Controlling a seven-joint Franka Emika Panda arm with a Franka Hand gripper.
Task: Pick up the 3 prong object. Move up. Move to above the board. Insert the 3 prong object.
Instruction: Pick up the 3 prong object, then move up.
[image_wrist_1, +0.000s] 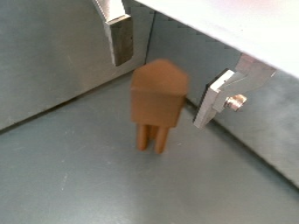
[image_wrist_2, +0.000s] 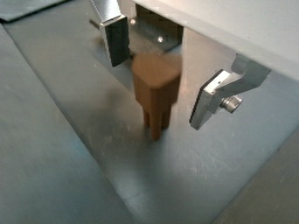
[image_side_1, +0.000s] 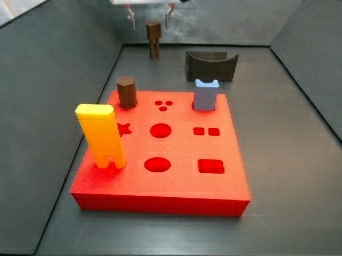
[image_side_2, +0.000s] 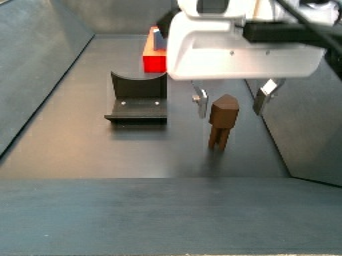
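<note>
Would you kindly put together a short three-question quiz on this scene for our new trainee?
1. True or false: the hand is already shut on the 3 prong object.
2. What stands on the near left corner of the board in a side view: A) a tall yellow block, B) the fixture, C) a blue block?
3. Fill in: the 3 prong object stands upright on its ____, on the grey floor.

Key
1. False: both wrist views show the fingers apart, one on each side of the object, with gaps.
2. A.
3. Prongs.
</note>
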